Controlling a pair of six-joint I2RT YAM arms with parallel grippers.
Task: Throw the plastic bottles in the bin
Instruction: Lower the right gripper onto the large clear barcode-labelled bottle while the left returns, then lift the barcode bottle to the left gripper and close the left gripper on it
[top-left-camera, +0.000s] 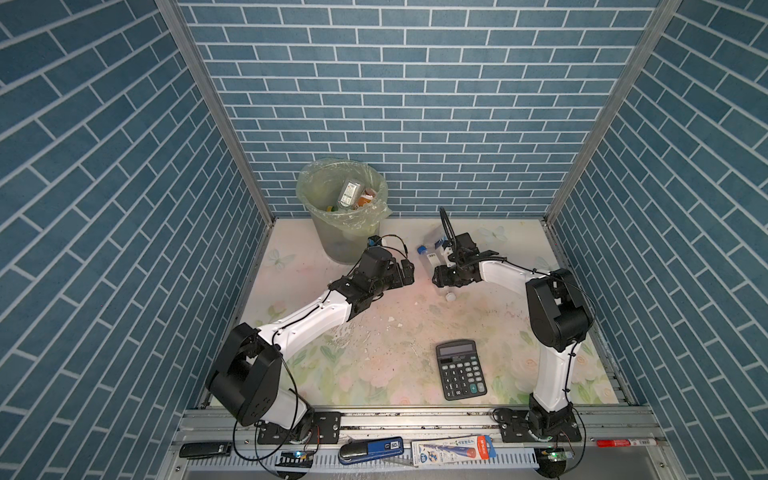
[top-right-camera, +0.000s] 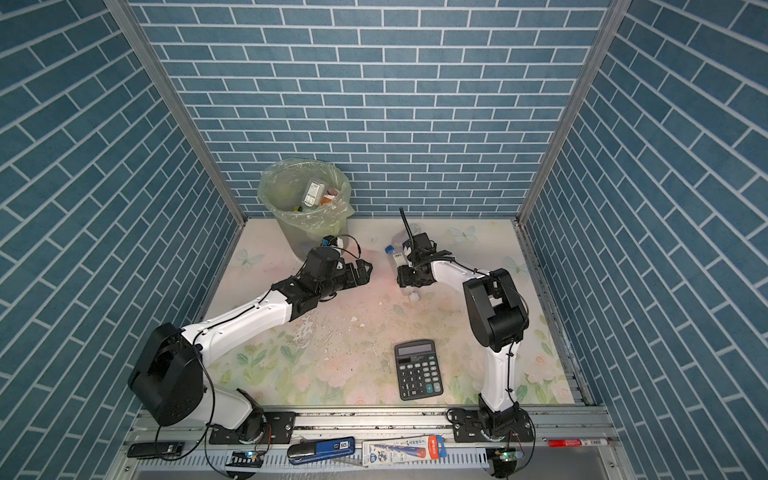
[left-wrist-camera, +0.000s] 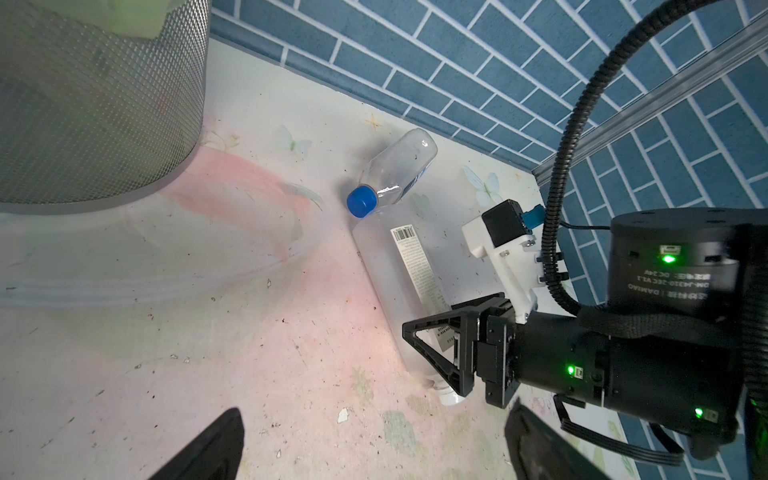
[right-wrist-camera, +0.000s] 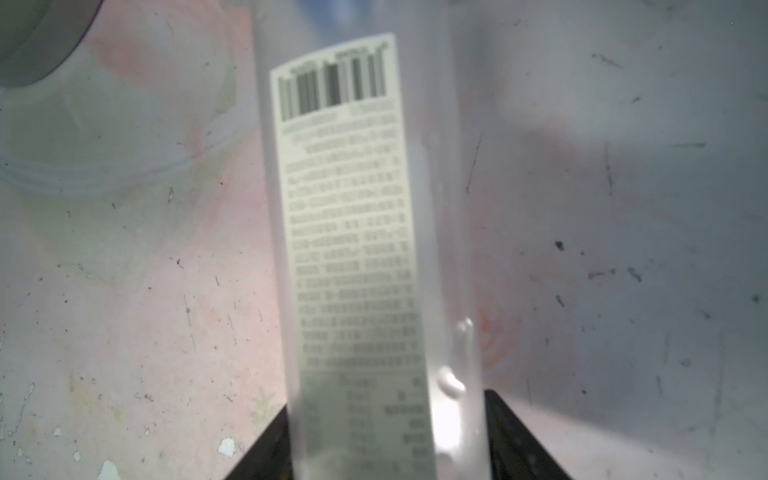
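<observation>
**Two bottles left, bin part filled**

Several bottles (top-left-camera: 350, 193) already lay in the bin (top-left-camera: 332, 243), far left. Two remained on the table (top-left-camera: 374, 332) right of it: a blue-capped bottle (left-wrist-camera: 399, 166) and, just beside it, a frosted bottle (left-wrist-camera: 390, 266). The right gripper (top-left-camera: 441, 277) straddled the frosted one; couldn't tell if it was pinched firm. The left gripper (top-left-camera: 408, 272) was spread wide and empty. A calculator (top-left-camera: 460, 369) sat near, blocking nothing.

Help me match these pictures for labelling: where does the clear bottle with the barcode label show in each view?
In a top view: barcode bottle mid-table, right of the bin.
In a top view: same spot, right of the bin.
Left wrist: right of centre, bin upper left.
Right wrist: centre, bin in the upper left corner.
Shared landmark: the bin.
</observation>
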